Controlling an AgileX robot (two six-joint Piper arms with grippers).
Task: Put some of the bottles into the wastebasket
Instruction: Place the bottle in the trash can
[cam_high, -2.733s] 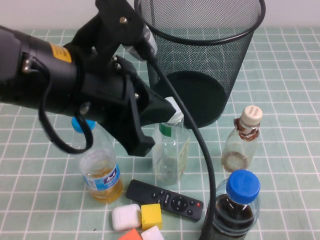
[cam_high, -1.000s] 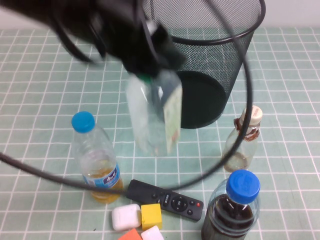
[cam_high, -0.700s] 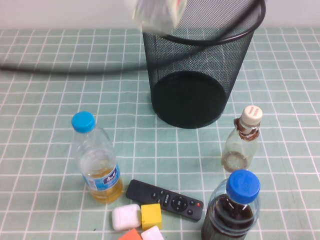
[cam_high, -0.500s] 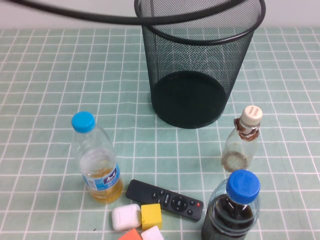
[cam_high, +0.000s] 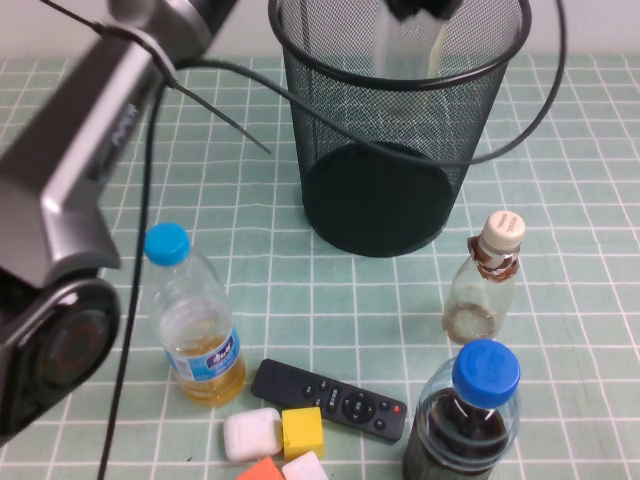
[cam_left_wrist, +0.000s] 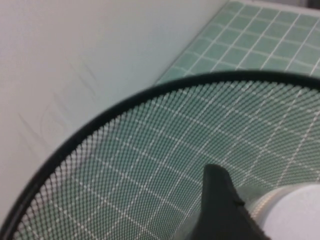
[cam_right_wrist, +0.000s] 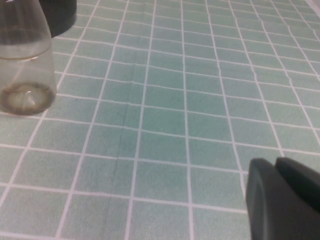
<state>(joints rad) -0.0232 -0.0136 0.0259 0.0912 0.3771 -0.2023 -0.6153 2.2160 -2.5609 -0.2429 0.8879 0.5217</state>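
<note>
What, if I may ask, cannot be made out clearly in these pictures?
Left gripper, over the wastebasket: cut by the high view's top edge.
Taller bottle below it: blurred, partly behind mesh.
Right gripper, beside the small bottle: cropped by the right wrist view's corner; outside the high view.

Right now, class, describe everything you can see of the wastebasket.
The wastebasket is a round black wire-mesh bin with a rolled rim and solid black base, standing upright on the green tiled table. The left gripper hangs over its mouth, holding the clear bottle partly inside. The right gripper is low over the table.
</note>
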